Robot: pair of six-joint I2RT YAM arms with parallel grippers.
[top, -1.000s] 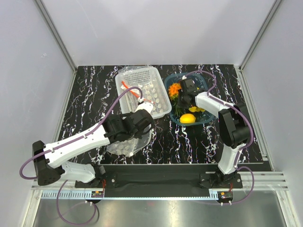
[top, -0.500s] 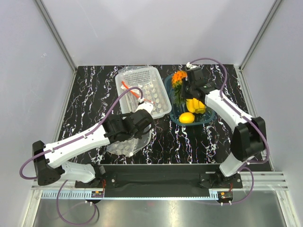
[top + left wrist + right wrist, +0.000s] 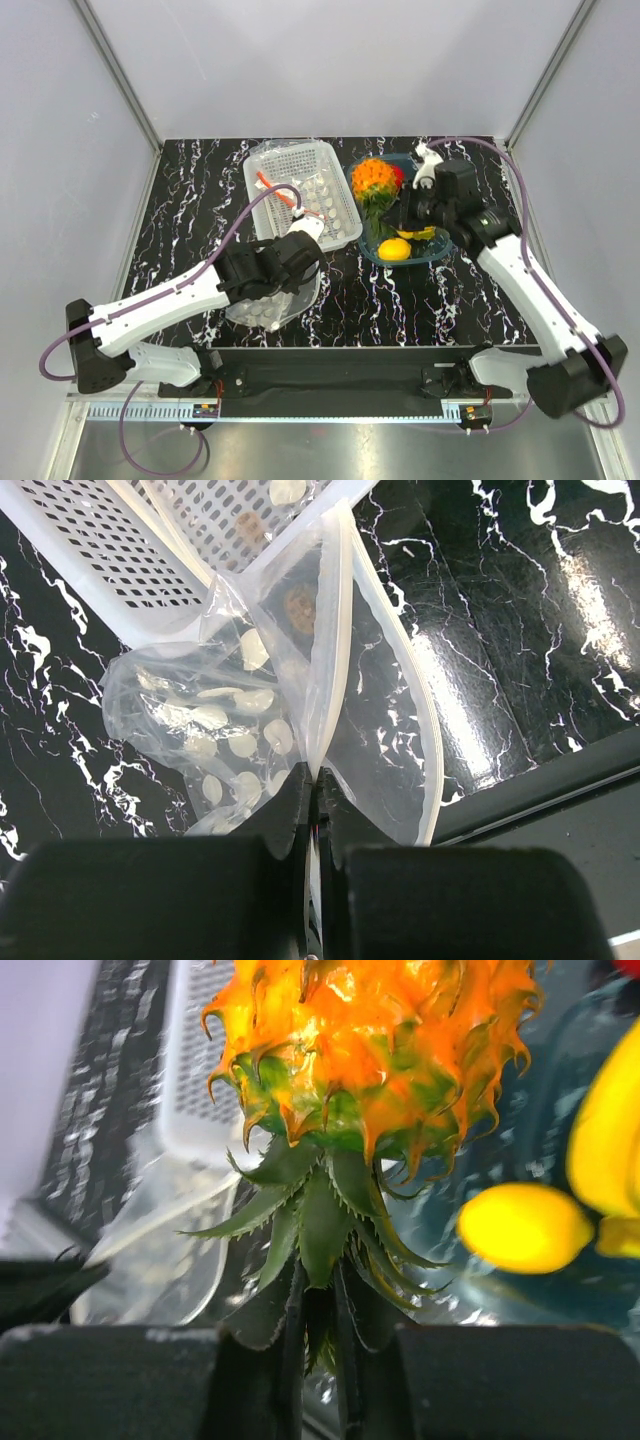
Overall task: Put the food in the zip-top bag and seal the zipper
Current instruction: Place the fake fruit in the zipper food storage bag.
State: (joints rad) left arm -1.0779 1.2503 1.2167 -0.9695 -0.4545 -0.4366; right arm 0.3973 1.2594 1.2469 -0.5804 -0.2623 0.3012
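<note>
My right gripper [image 3: 393, 213] [image 3: 320, 1310] is shut on the green leaves [image 3: 322, 1222] of the orange piece [image 3: 374, 179] [image 3: 372, 1040] and holds it above the blue-tinted tub [image 3: 428, 259]. In the tub lie a yellow lemon [image 3: 396, 250] [image 3: 525, 1227], a banana bunch [image 3: 421, 233] [image 3: 606, 1150] and a small red fruit [image 3: 398, 175]. The zip-top bag [image 3: 266, 308] [image 3: 215, 720], clear with white dots, droops by the white basket's near edge. My left gripper [image 3: 298, 278] [image 3: 315, 780] is shut on one lip of its mouth. The zipper [image 3: 432, 735] on the other lip bows away, so the mouth gapes.
The white perforated basket [image 3: 290, 163] [image 3: 95, 560] stands left of the tub, with other clear zip-top bags lying in it. A black rail [image 3: 330, 378] runs along the table's near edge, close under the bag. Pale walls close in the black marbled table [image 3: 190, 200].
The right arm has raised the orange piece out of the tub by its leaves and swung out to the right, its jaws narrowing on them. The left arm and the bag have stayed put.
</note>
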